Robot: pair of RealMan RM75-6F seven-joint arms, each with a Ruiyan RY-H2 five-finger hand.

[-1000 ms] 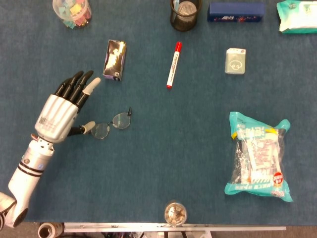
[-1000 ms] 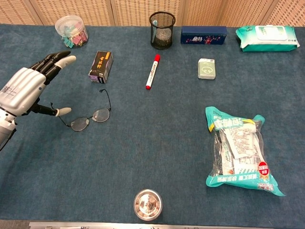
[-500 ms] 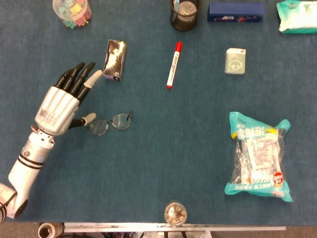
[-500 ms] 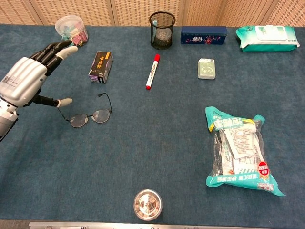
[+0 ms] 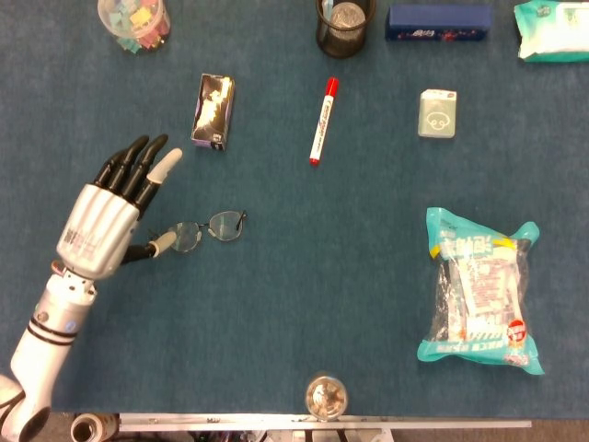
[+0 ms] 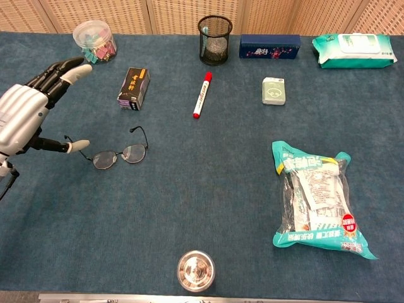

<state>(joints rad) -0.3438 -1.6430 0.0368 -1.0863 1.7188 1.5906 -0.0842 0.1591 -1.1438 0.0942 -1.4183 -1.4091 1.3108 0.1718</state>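
My left hand [image 5: 103, 219] hovers at the left of the blue table, open, with fingers stretched out toward the far side. Its thumb tip sits right by the left end of a pair of thin-rimmed glasses [image 5: 208, 227]; I cannot tell if it touches them. In the chest view the left hand [image 6: 24, 115] holds nothing, and the glasses [image 6: 120, 154] lie flat just to its right. A small dark box [image 5: 213, 111] lies beyond the fingertips. My right hand is in neither view.
A red marker [image 5: 322, 120], a mesh pen cup [image 5: 344, 23], a blue case [image 5: 438, 22], a wipes pack [image 5: 552, 29], a clip jar [image 5: 134, 20] and a small pale pack [image 5: 437, 113] lie farther back. A snack bag [image 5: 479, 290] lies right, a metal cup [image 5: 326, 398] near the front edge.
My left hand rose slightly but stayed near the glasses. The glasses shifted slightly and their temple arm now lies closer in.
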